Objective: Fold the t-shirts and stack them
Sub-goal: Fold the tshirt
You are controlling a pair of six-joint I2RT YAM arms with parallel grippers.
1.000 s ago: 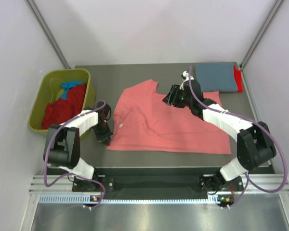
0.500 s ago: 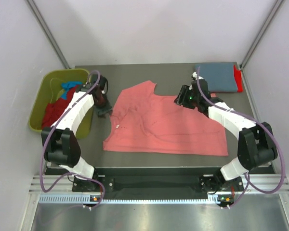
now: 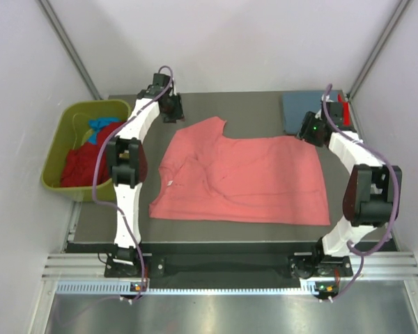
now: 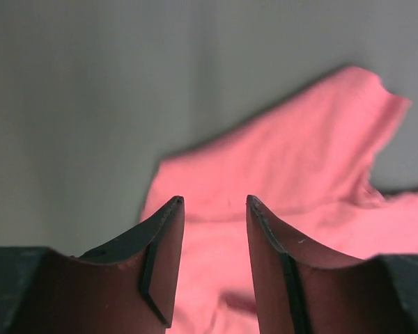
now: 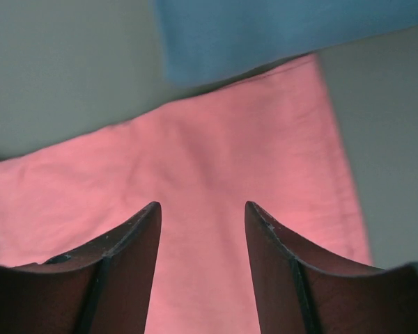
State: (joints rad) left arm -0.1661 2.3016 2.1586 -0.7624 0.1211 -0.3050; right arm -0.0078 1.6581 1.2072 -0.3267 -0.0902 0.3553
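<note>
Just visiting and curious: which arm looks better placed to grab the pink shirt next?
Probably the right. The open right gripper hangs over the far right corner of the pink shirt, while the open left gripper sits over bare table beyond the far left sleeve.

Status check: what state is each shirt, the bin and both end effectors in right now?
salmon-pink shirt: partly folded, near side folded in.
grey-blue shirt: folded, far right corner.
red shirt: only an edge shows beside the grey-blue one.
olive-green bin: upright, holding shirts.
dark red shirt: crumpled in the bin.
bright blue shirt: crumpled in the bin.
left end effector: open, empty.
right end effector: open, empty.
</note>
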